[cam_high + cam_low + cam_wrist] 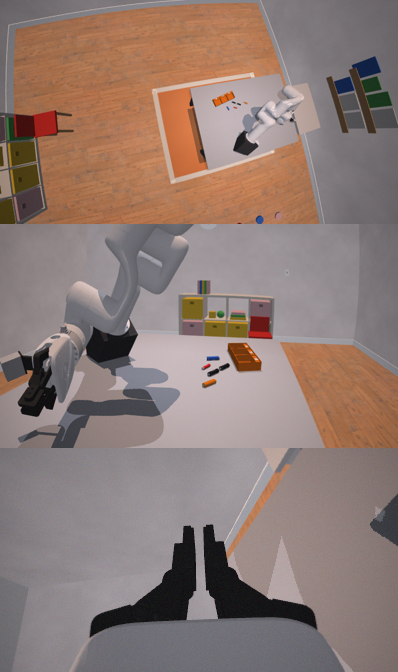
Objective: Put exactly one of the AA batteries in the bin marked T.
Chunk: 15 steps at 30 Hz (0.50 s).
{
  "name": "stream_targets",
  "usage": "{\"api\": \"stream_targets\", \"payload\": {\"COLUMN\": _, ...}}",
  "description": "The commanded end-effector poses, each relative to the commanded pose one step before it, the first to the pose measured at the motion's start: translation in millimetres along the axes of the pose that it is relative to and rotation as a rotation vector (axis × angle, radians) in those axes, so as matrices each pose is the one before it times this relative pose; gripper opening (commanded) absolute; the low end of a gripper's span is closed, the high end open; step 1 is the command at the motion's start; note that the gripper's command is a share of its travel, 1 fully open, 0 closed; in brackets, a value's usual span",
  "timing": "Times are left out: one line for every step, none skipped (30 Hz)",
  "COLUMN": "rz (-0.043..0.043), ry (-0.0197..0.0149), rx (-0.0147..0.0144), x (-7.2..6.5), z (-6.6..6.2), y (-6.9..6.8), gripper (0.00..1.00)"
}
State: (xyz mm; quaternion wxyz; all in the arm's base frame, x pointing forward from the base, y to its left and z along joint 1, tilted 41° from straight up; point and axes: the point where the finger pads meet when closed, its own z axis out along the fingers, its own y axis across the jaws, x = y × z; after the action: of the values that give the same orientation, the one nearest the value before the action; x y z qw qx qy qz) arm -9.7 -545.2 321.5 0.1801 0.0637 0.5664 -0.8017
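My gripper (291, 119) (41, 408) (199, 539) is shut to a narrow gap with nothing between the fingers. It is above the table's far end from the bins, well away from the batteries. Small cylinders lie on the table: a blue one (227, 108) (213, 358), a smaller red one (235, 107) (205, 366), two black ones (233, 102) (213, 372) nearly end to end, and an orange one (245, 103) (208, 383). Three joined orange bins (223, 99) (249, 366) stand beside them. Their white labels are too small to read.
The arm's black base (245, 144) (111, 346) stands on the grey table (222, 144) (222, 418). The white arm links reach high over the table, between the base and the gripper. A shelf (226, 295) and red chair (45, 124) (259, 323) are beyond the table.
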Motion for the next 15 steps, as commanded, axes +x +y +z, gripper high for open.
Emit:
{"api": "stream_targets", "payload": {"rz": 0.01039, "ry": -0.02942, "rx": -0.00505, "x": -19.0, "z": 3.35, "y": 2.89, "gripper": 0.07}}
{"api": "stream_targets", "payload": {"rz": 0.01663, "ry": -0.04473, "rx": -0.01487, "x": -8.17, "z": 0.3, "y": 1.78, "gripper": 0.07}}
{"api": "stream_targets", "payload": {"rz": 0.01663, "ry": -0.04474, "rx": -0.01488, "x": -8.13, "z": 0.65, "y": 1.88, "gripper": 0.07}}
{"api": "stream_targets", "payload": {"rz": 0.01372, "ry": -0.03689, "rx": -0.01223, "x": -7.95, "z": 1.07, "y": 2.05, "gripper": 0.07}}
{"api": "stream_targets", "payload": {"rz": 0.00005, "ry": 0.00002, "rx": 0.0, "x": -8.02, "z": 1.32, "y": 2.09, "gripper": 0.07}}
{"api": "stream_targets", "payload": {"rz": 0.00006, "ry": -0.00002, "rx": 0.00002, "x": -7.91, "z": 1.36, "y": 2.14, "gripper": 0.07}}
{"api": "stream_targets", "payload": {"rz": 0.00005, "ry": -0.00002, "rx": 0.00001, "x": -6.53, "z": 1.12, "y": 1.75, "gripper": 0.07}}
{"api": "stream_targets", "payload": {"rz": 0.0, "ry": 0.0, "rx": 0.0, "x": 0.01, "z": 0.02, "y": 0.01, "gripper": 0.07}}
{"api": "stream_targets", "payload": {"rz": 0.0, "ry": 0.0, "rx": 0.0, "x": 0.0, "z": 0.02, "y": 0.01, "gripper": 0.07}}
{"api": "stream_targets", "payload": {"rz": 0.0, "ry": 0.0, "rx": 0.0, "x": 0.0, "z": 0.01, "y": 0.0, "gripper": 0.07}}
{"api": "stream_targets", "payload": {"rz": 0.01613, "ry": -0.04439, "rx": -0.01637, "x": -8.11, "z": 0.5, "y": 2.02, "gripper": 0.07}}
{"api": "stream_targets", "payload": {"rz": 0.01613, "ry": -0.04439, "rx": -0.01638, "x": -8.05, "z": 0.88, "y": 2.11, "gripper": 0.07}}
{"api": "stream_targets", "payload": {"rz": 0.013, "ry": -0.03576, "rx": -0.01316, "x": -7.85, "z": 1.3, "y": 2.27, "gripper": 0.07}}
{"api": "stream_targets", "payload": {"rz": 0.00005, "ry": 0.00001, "rx": 0.0, "x": -7.92, "z": 1.55, "y": 2.31, "gripper": 0.07}}
{"api": "stream_targets", "payload": {"rz": 0.00006, "ry": -0.00002, "rx": 0.00002, "x": -7.81, "z": 1.58, "y": 2.35, "gripper": 0.07}}
